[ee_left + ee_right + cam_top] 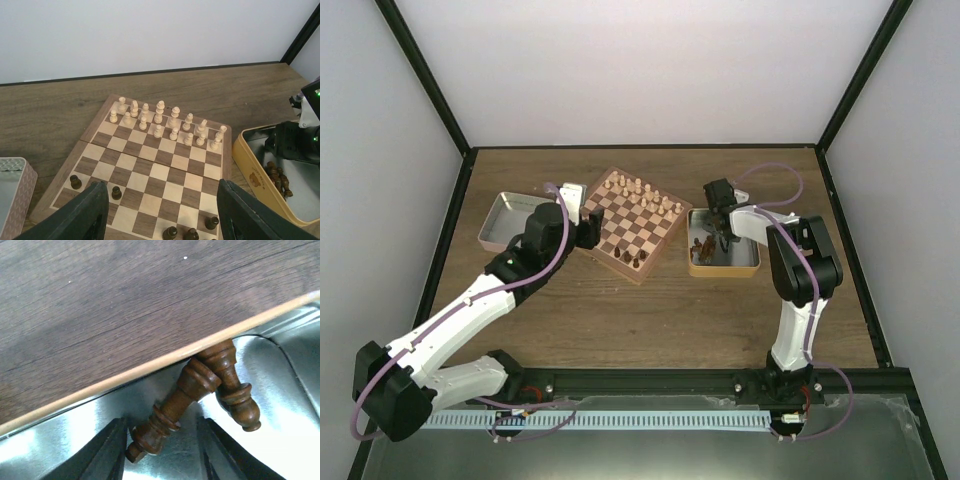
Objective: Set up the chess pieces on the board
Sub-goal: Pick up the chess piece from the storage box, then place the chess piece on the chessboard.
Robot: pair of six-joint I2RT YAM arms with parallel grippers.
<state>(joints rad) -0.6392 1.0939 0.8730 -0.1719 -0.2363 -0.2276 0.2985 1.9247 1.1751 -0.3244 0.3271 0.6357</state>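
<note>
Fingers of right hand (161,440) half spread inside gold tin (100,386), astride a lying dark chess piece (172,407) without pinching it, seemingly lined up to lift it out. Open and empty, left hand (160,220) hovering at near edge of board (165,175), likely awaiting its turn. Few dark chess pieces (116,192) standing there; cream pieces (160,120) ranked opposite.

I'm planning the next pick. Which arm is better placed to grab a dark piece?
Right. The right gripper sits inside the yellow tin, fingers flanking a lying dark piece. The left gripper hovers empty over the board, away from the tin.
</note>
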